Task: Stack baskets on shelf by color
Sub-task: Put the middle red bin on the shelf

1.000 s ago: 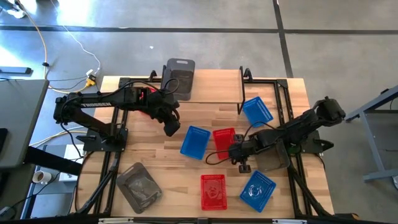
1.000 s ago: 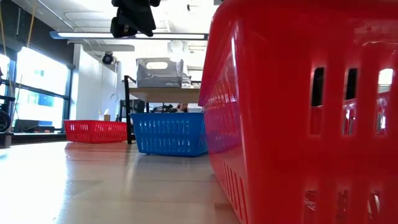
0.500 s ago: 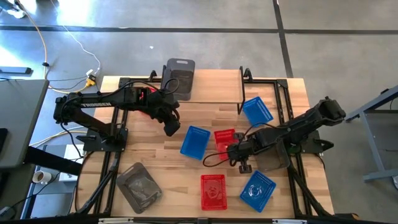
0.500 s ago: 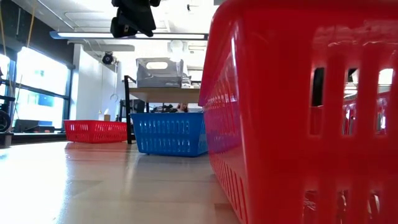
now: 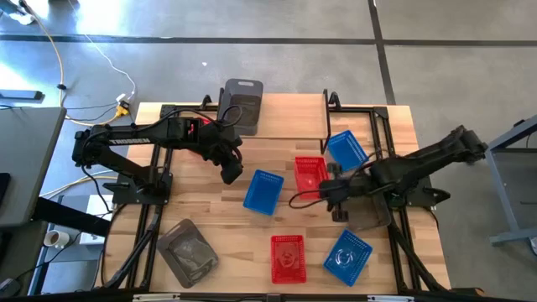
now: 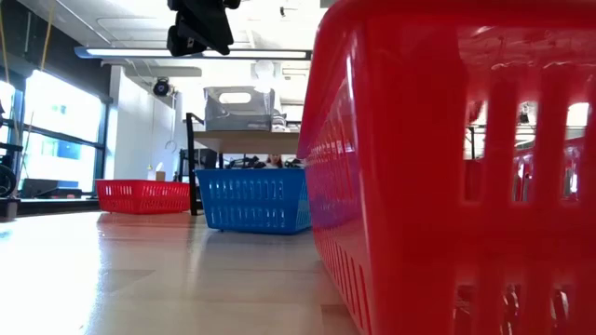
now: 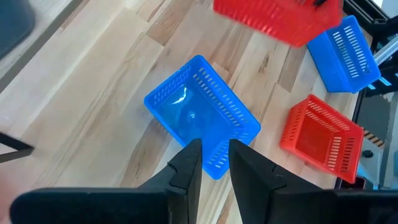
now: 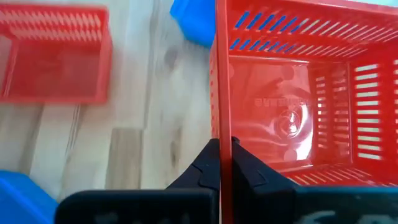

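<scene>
My right gripper (image 5: 332,190) is shut on a red basket (image 5: 310,172) right of the table's middle, just near of the shelf (image 5: 285,113). My left gripper (image 5: 231,172), slightly open and empty, hovers left of a blue basket (image 5: 264,191), which rests on its base below its fingers (image 7: 199,121). One grey basket (image 5: 241,105) rests on the shelf's left end. A second blue basket (image 5: 346,149) lies by the shelf's right end. Near the near edge sit a red basket (image 5: 288,256), a blue one (image 5: 346,256) and a grey one (image 5: 189,252). My right gripper pinches the red basket's side wall at its rim (image 8: 221,127), one finger inside the basket and one outside. The fingers come from the table's right. The basket stays open side up and seems lifted clear of the table.
Another grey basket (image 5: 369,214) lies under my right arm near the right edge. The shelf's black legs (image 5: 330,126) stand close to the held basket. In the low view the near red basket (image 6: 447,186) fills the right half. Bare wood shows at the table's left middle.
My right gripper has carried the red basket toward the far edge and a little to the right, up off the table, nearer the shelf and the blue basket beside it. Its arm has stretched out more level. My left gripper has kept still.
</scene>
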Tool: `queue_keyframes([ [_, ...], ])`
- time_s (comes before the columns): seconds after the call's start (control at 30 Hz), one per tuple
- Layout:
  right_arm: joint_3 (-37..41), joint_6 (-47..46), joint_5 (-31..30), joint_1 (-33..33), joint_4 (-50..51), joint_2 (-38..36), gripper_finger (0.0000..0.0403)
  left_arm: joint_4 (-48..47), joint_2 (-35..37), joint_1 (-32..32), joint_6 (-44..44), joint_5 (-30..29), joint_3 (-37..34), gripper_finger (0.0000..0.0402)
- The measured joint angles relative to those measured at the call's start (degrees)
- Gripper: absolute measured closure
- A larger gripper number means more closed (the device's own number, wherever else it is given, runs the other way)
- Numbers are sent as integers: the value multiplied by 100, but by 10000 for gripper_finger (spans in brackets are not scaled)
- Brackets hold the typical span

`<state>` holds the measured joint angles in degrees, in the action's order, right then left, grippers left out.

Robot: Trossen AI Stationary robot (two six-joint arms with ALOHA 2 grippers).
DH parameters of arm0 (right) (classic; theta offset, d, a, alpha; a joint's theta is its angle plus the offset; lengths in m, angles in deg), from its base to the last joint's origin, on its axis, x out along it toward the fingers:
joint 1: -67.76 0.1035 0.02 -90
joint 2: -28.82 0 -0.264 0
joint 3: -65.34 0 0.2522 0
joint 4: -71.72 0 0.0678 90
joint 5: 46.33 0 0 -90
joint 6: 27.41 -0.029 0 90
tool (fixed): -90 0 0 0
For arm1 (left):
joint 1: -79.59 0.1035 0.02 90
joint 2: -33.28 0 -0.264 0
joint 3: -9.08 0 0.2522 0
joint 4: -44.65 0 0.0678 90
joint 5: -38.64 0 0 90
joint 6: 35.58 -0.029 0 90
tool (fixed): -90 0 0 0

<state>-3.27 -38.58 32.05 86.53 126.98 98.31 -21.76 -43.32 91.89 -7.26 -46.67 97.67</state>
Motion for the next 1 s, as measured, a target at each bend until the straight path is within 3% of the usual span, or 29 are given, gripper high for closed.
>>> queue_keyframes([
  [0.3,0,677,-840,-155,-168,-1140,403,4,0,0,20,0,0,330],
  [0.53,0,1965,-1243,-617,-732,-1610,403,5,0,0,140,0,0,330],
  [0.77,-386,2912,-1200,-1715,-590,-1408,403,6,0,0,153,-21,0,330],
  [1.0,-896,2969,-644,-2803,-44,-865,403,4,0,-2,153,-87,0,330],
])
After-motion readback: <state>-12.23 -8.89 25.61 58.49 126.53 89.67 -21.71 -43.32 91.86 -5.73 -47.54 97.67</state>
